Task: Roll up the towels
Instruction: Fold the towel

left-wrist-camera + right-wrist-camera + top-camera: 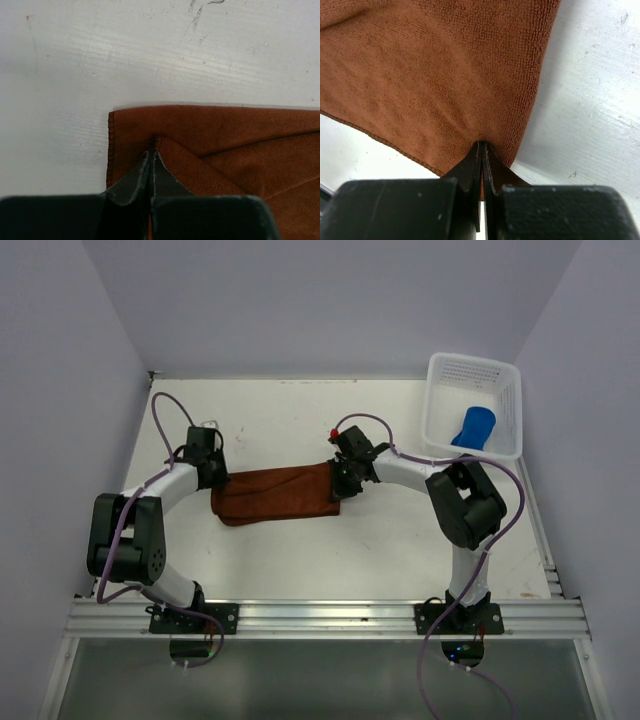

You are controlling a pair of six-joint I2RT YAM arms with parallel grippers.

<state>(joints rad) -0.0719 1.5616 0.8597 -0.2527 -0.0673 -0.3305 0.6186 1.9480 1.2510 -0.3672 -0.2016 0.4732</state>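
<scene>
Bright diffuse light, faint soft shadows, top view sharp, wrist foregrounds blurred

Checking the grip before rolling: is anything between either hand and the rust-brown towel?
Nothing visible. The left hand is shut on a fold at the left end of the rust-brown towel, and the right hand on its right end, each pinching the cloth directly. The blue towel lies apart in the basket.

Left hand (151,156) and right hand (481,147) low, jaws pinched shut on brown towel (280,495) ends.
</scene>
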